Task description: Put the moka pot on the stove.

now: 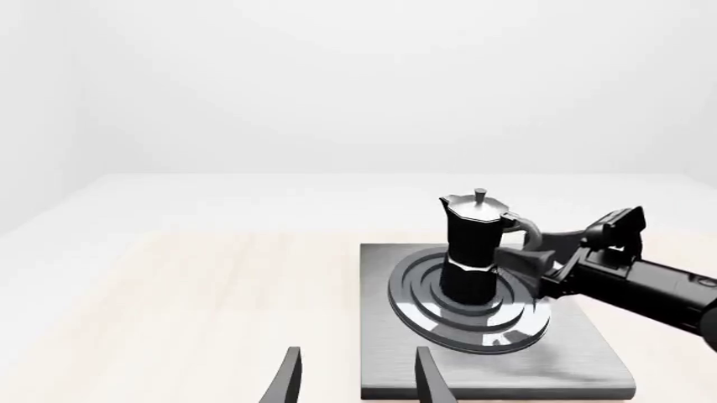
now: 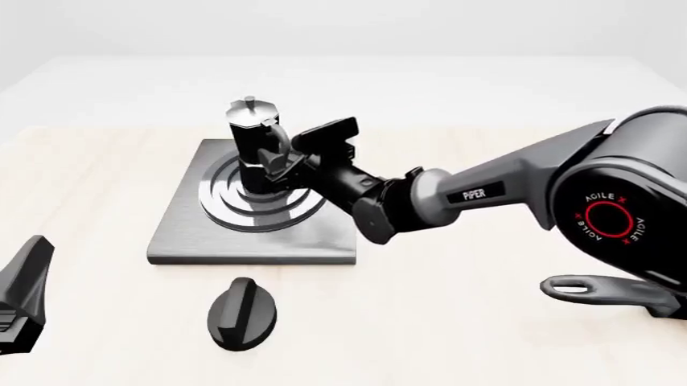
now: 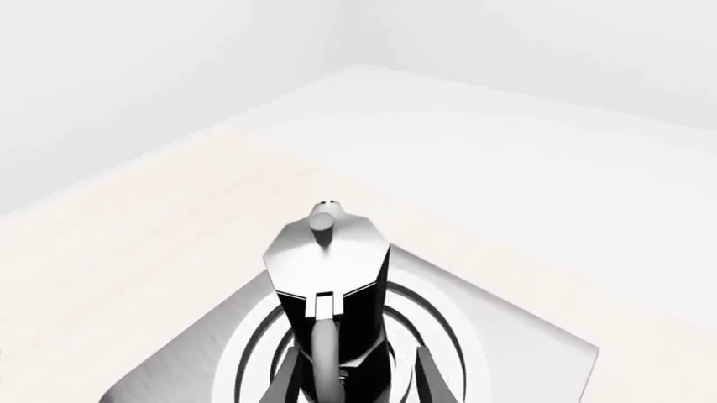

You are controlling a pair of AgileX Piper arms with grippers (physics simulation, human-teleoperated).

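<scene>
Right hand (image 2: 281, 165) reached in from the right side of the table (image 2: 451, 322) and sat at the handle of the moka pot (image 2: 254, 145), its fingers (image 3: 424, 374) straddling the handle with a sliver of daylight on either side, so it looked loosened rather than clamped, though contact could not be ruled out. Approaching by the handle made sense, since that part stuck out toward the arm and kept the fingers off the faceted body. That pot stood upright on the middle of the silver burner rings of the stove (image 2: 183, 233), which lay left of centre; the placing seemed essentially done, with only a clean withdrawal left. Left hand (image 1: 356, 379) hung apart well to the left of the slab, fingers spread and empty, evidently kept clear. A black oval knob (image 2: 241, 314) lay on the table just nearer than the slab.
</scene>
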